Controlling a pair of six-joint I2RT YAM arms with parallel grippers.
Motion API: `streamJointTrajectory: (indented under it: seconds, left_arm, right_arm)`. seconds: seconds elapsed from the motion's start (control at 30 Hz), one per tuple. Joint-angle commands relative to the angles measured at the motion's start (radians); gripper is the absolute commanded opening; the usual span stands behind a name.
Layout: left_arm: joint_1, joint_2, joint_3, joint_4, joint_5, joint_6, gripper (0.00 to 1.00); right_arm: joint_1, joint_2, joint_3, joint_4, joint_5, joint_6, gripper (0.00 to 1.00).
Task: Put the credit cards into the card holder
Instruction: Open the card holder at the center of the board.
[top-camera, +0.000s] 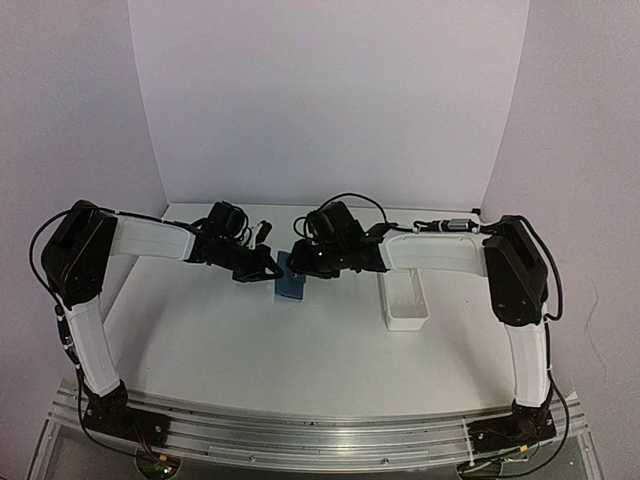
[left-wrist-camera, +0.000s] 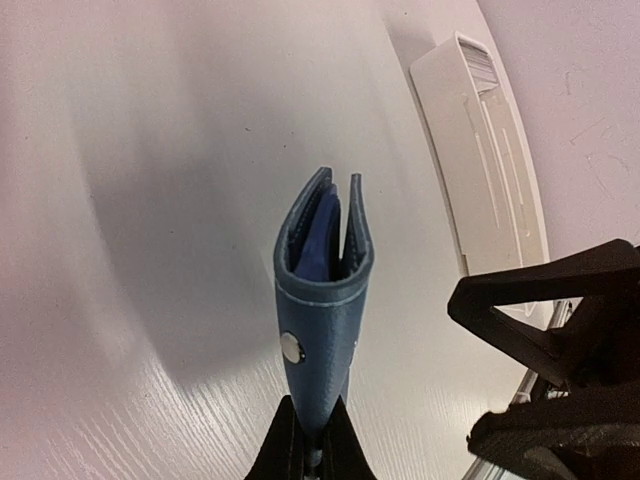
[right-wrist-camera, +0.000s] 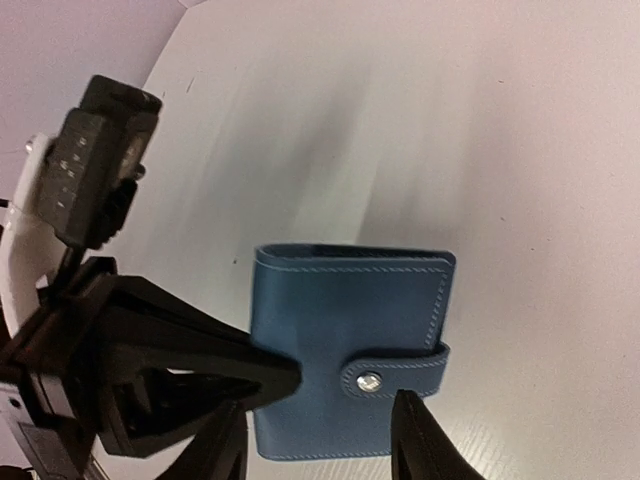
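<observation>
Two grippers: left gripper (left-wrist-camera: 315, 455) pinched tight on one edge of the card holder (left-wrist-camera: 320, 310); right gripper (right-wrist-camera: 320, 452) with jaws parted, gripping nothing.
Holder's place: over the middle of the table (top-camera: 220, 340), between both grippers, left of the white tray (top-camera: 405, 300); edge-up; contact with the table impossible to tell.
Flap: closed, clasp tab (right-wrist-camera: 395, 372) snapped across the open side.
Loose cards: none in sight; dark leaves inside the fold, cards or not unclear.
Step in hand: probably opening the clasp with the right gripper.
Doing it well: keep the left pinch firm, catch only the tab's free end, peel it off the cover, avoid squeezing both covers together.
Risk: holder twisting out of the thin pinch.
</observation>
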Motion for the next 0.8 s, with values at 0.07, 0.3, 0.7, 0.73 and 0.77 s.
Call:
streamJointTrajectory:
  seconds: [0.07,0.3,0.7,0.73,0.77]
  left_arm:
    - [-0.013,-0.033,0.039,-0.003,-0.045,0.039,0.00]
    - [-0.023,-0.050,0.022,0.005,-0.044,0.041,0.00]
    - [-0.040,-0.044,0.004,0.067,0.011,0.029,0.00]
    - [-0.042,-0.043,0.003,0.074,0.017,0.022,0.00]
    - [-0.044,-0.041,0.003,0.082,0.028,0.016,0.00]
  right_arm:
    - [0.003,0.059,0.072,-0.016,-0.011,-0.024,0.41]
    - [0.003,0.100,0.077,-0.029,0.004,-0.046,0.39]
    - [0.003,0.175,0.119,-0.030,0.000,-0.027,0.32]
    - [0.003,0.181,0.122,-0.030,0.003,-0.026,0.29]
    - [0.004,0.189,0.121,-0.030,0.003,-0.022,0.25]
